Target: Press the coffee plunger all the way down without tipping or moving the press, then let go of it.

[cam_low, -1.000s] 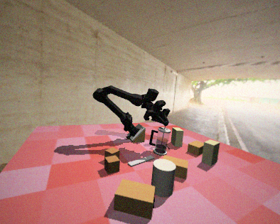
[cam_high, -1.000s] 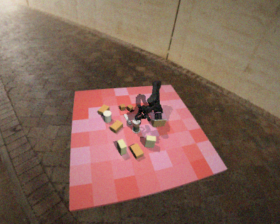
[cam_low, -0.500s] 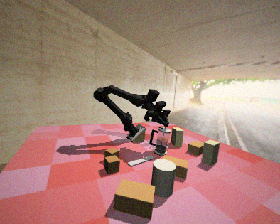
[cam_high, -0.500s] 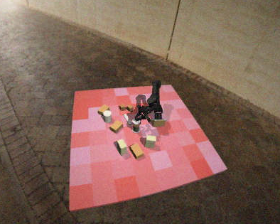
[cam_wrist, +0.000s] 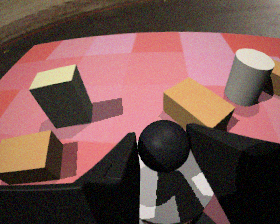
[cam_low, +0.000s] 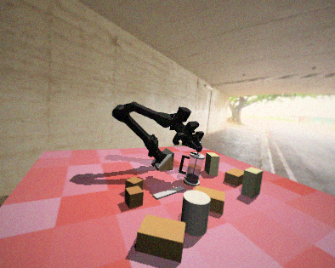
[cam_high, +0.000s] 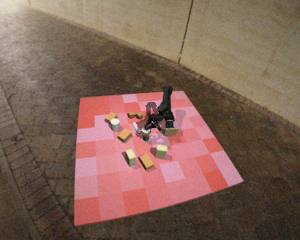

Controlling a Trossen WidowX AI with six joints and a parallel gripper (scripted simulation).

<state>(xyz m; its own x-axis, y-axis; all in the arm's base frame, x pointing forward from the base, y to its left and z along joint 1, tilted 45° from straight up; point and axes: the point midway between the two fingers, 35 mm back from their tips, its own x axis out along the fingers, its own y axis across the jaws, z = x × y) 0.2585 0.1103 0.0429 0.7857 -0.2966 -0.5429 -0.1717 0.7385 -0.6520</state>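
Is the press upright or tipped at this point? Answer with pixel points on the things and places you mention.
Slightly tipped: the exterior view shows the press [cam_high: 145, 136] [cam_low: 195, 167] with its glass walls leaning to the right.

I am in a covered passage, an underpass by the look of it — a long, stained concrete wall [cam_high: 234, 33] [cam_low: 82, 93] runs beside me, and a concrete ceiling [cam_low: 227, 29] spans overhead. Around my checkered table [cam_high: 142, 190] [cam_low: 36, 212] lies brick-like paving [cam_high: 66, 68]; daylight and a leafy tree [cam_low: 240, 107] show at the open end — outdoors, then.
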